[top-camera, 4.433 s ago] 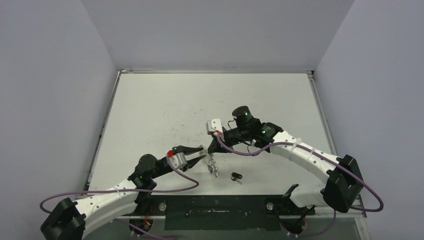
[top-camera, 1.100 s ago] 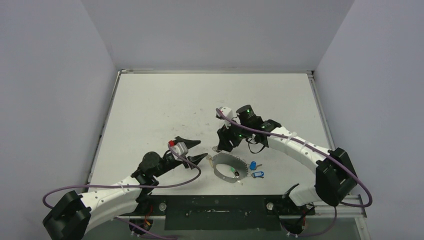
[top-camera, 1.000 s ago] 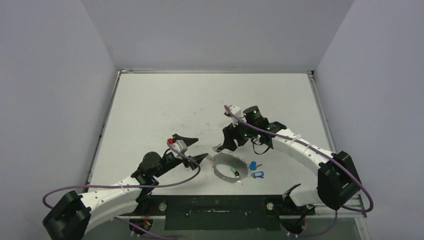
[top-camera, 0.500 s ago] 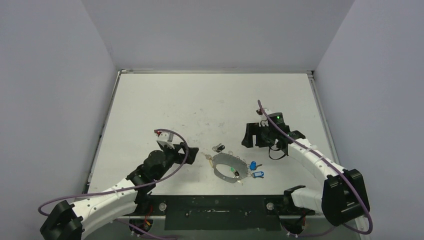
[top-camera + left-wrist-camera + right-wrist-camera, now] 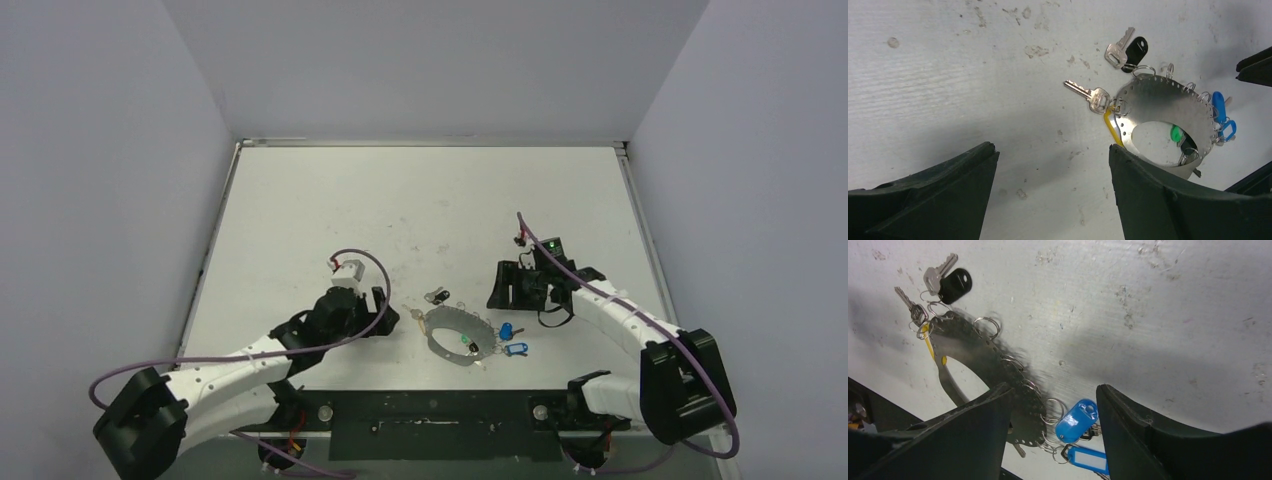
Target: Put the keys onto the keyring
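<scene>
Leftmost, find the left gripper (image 5: 1053,150) spread wide with nothing between its fingers, low over the table (image 5: 400,200) and just left of the keyring (image 5: 1153,100). Note the keyring lying flat near the front edge, between both arms, with a silver key (image 5: 1088,94) and yellow tag (image 5: 1110,127) at its left rim, a black key (image 5: 1135,50) just beyond its far rim, a green tag (image 5: 1175,133) showing at its hole, and blue tags (image 5: 1077,421) at its right. Cannot tell whether the black key is threaded or only lying against a small loop (image 5: 1143,70). Further right, see the right gripper (image 5: 1054,387) spread too, empty, above the keyring's right rim.

Likely risks: nudging the thin keyring while closing on a key and sliding it toward the front edge, or pinching a small loop along with the key and dragging the whole bunch. Plenty of open room behind the keyring and to both sides, little in front; better to work away from the near edge.
</scene>
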